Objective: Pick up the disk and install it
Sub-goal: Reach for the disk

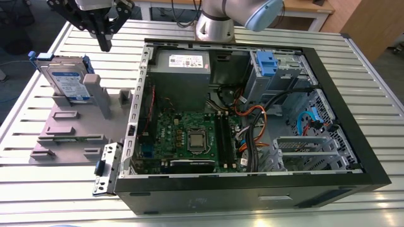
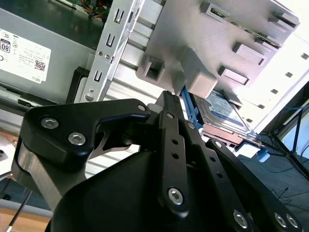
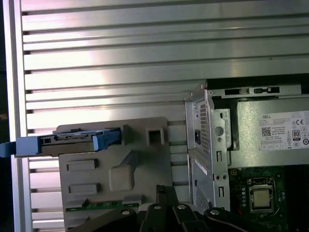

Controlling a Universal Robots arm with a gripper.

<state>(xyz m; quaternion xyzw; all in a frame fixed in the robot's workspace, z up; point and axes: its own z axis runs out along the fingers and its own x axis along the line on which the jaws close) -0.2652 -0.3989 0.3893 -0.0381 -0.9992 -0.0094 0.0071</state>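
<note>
Disk (image 1: pixel 66 80) upright in holder (image 1: pixel 75 127), jaws near, shut

At ten o'clock in the exterior view, the disk (image 1: pixel 66 81) is silver metal with a glossy label and a blue plastic frame, in a matt grey plastic fixture (image 1: pixel 69 137). The table (image 1: pixel 38 189) is ribbed, shiny aluminium; the computer case (image 1: pixel 252 194) is matt black outside, bare metal inside.
</note>
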